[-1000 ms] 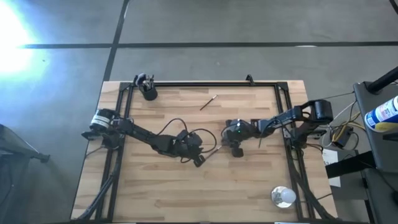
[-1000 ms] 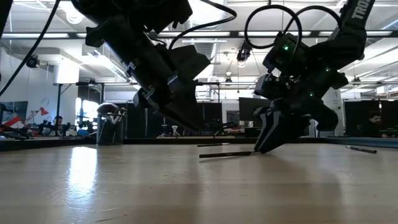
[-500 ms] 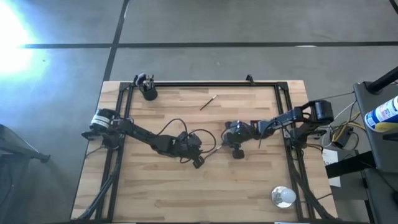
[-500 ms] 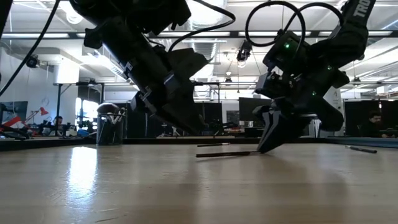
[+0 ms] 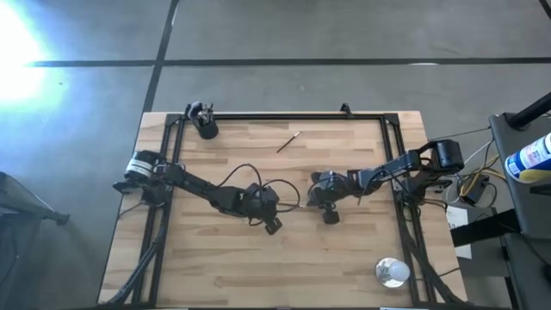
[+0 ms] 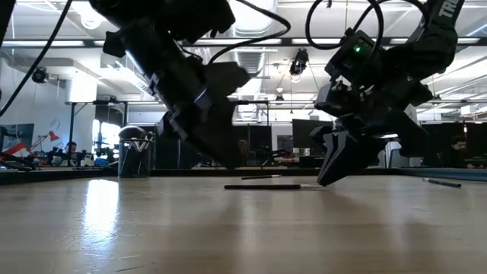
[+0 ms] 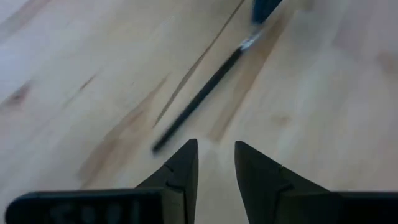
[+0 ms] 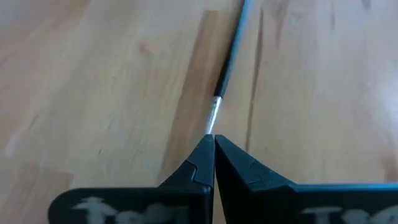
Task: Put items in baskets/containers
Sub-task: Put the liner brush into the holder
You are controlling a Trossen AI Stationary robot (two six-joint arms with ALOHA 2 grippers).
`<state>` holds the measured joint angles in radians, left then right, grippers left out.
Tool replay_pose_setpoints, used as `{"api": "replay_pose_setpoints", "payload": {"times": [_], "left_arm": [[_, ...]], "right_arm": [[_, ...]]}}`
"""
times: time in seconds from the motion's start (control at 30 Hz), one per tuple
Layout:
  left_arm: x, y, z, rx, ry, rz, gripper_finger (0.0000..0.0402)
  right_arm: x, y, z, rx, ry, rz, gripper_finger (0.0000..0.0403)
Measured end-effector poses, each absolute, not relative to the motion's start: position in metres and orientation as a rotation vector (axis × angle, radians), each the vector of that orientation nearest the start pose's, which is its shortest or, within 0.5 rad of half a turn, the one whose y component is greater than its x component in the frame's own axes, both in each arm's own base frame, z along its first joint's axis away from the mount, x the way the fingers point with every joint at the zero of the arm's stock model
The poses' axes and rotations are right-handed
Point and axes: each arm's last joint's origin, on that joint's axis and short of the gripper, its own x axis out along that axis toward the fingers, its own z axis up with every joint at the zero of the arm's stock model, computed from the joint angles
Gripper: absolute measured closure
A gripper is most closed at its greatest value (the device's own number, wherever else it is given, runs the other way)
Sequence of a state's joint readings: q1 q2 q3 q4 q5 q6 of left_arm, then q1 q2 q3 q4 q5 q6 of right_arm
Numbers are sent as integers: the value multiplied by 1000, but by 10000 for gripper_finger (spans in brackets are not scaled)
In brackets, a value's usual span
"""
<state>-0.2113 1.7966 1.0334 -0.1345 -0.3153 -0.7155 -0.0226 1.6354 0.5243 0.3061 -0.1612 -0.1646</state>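
- My right claw is pinched together on the silver end of a dark brush lying on the desk.
- My left claw stands apart, just short of the brush's other end.
- The black cup sits well away from both.
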Motion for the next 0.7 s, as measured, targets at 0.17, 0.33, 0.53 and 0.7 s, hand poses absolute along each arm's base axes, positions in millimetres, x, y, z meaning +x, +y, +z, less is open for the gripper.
{"api": "replay_pose_setpoints", "payload": {"times": [0.17,0.33,0.53,0.7], "left_arm": [[348,-63,157,-329,812,417,305],[348,-59,157,-293,816,413,305],[348,-58,157,-295,817,417,305],[348,-57,157,-287,819,415,305]], "right_arm": [[267,-2,104,-80,785,198,395],[267,-2,105,-22,786,168,395],[267,4,106,101,804,132,371],[267,20,106,106,806,63,315]]}}
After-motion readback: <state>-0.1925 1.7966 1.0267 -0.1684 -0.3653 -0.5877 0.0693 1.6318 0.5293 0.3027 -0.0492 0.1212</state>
